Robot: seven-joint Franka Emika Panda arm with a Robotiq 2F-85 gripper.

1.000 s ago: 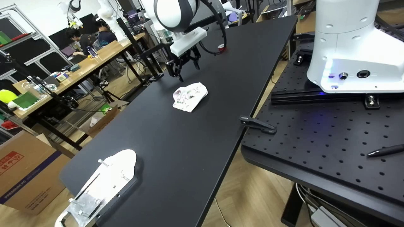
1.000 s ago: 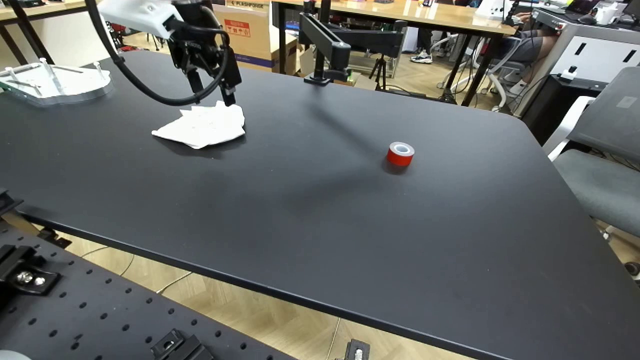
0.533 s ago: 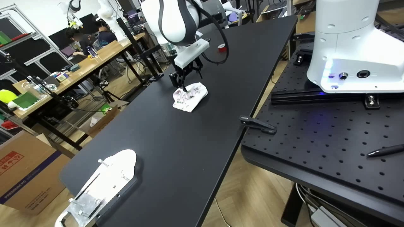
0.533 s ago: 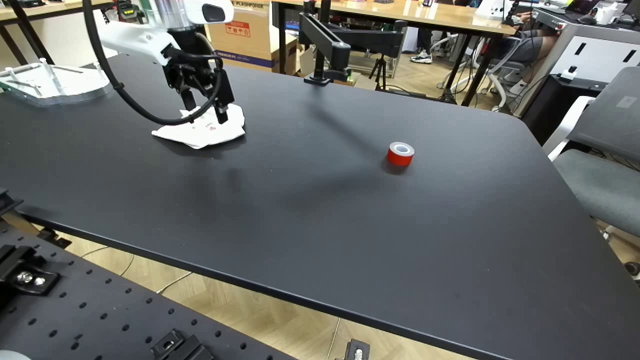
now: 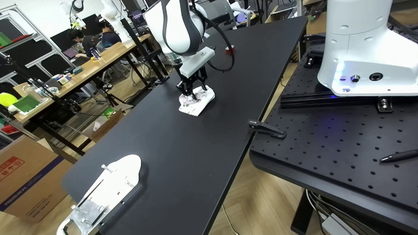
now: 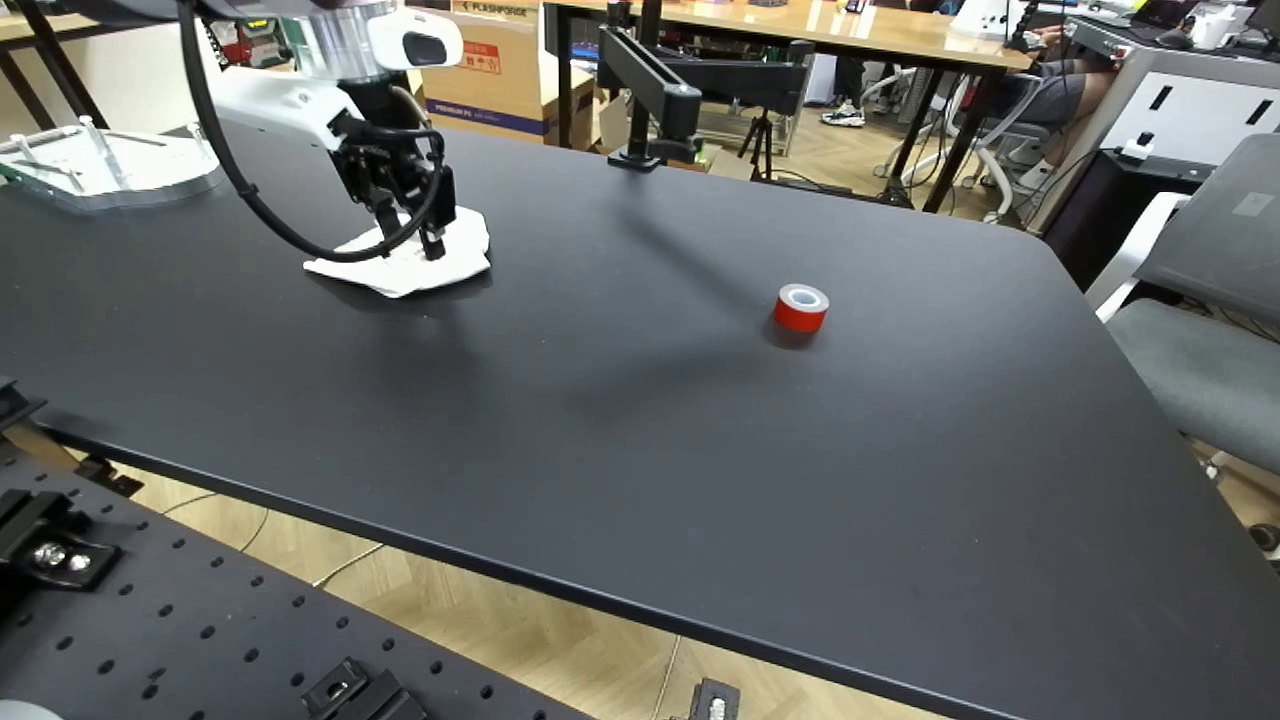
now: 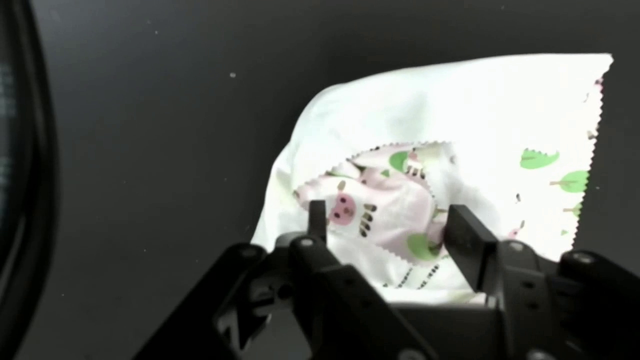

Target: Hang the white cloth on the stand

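The white cloth (image 5: 192, 109) lies crumpled on the black table, with pink and green prints on its folds. It also shows in an exterior view (image 6: 455, 265) and in the wrist view (image 7: 500, 105). My gripper (image 5: 200, 92) is low over it, pointing down. In the wrist view my gripper (image 7: 385, 212) has its fingers (image 7: 467, 240) apart, on either side of a raised printed fold. The fingertips seem to touch the cloth. A white board with upright pegs, the only stand-like thing I see, is on the table in both exterior views (image 5: 122, 173) (image 6: 150, 160).
A roll of red tape (image 6: 800, 312) stands on the black table (image 6: 700, 480). A black post with an arm (image 6: 650, 90) rises at the table's far edge. A black clamp (image 5: 267, 129) sits at the robot-side edge. A cable (image 6: 250, 190) loops beside the wrist.
My gripper has come down from above the cloth to its surface. Its fingers have moved closer together around the fold. The cloth and the pegged board have not moved.
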